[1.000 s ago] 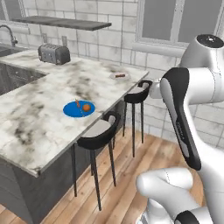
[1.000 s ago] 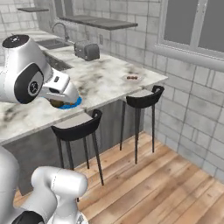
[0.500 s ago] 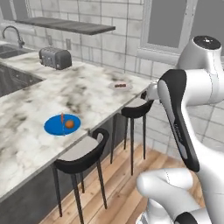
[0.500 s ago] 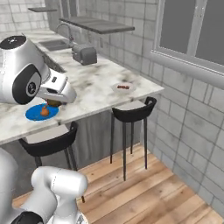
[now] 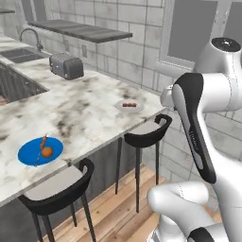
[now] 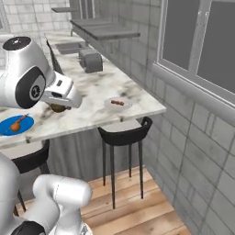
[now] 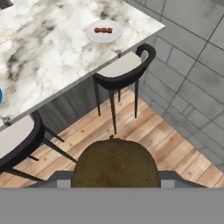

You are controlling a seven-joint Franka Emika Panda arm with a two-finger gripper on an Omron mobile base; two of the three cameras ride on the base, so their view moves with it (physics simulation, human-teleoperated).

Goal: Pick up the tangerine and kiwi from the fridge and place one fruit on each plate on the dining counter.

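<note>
My gripper (image 6: 58, 107) hangs short of the near edge of the dining counter (image 5: 90, 113), shut on the kiwi (image 7: 114, 164), a brown ball that sits low in the middle of the hand view. The tangerine (image 5: 47, 151) lies on the blue plate (image 5: 28, 153) at the counter's left; that plate (image 6: 25, 124) is left of my hand. The pale plate (image 5: 129, 106) with brownish bits stands near the counter's far right corner, ahead and to the right of the gripper (image 7: 103, 31). The fridge is out of view.
Two black stools (image 5: 142, 134) (image 5: 56, 189) stand under the counter's overhang above the wooden floor. A toaster (image 5: 66, 66) and a sink (image 5: 19, 54) lie at the back left. A grey tiled wall with a window (image 6: 202, 41) closes the right side.
The whole picture has shifted: the base has driven along the counter, so the blue plate now lies further left and the pale plate nearer. The kiwi stays in the gripper.
</note>
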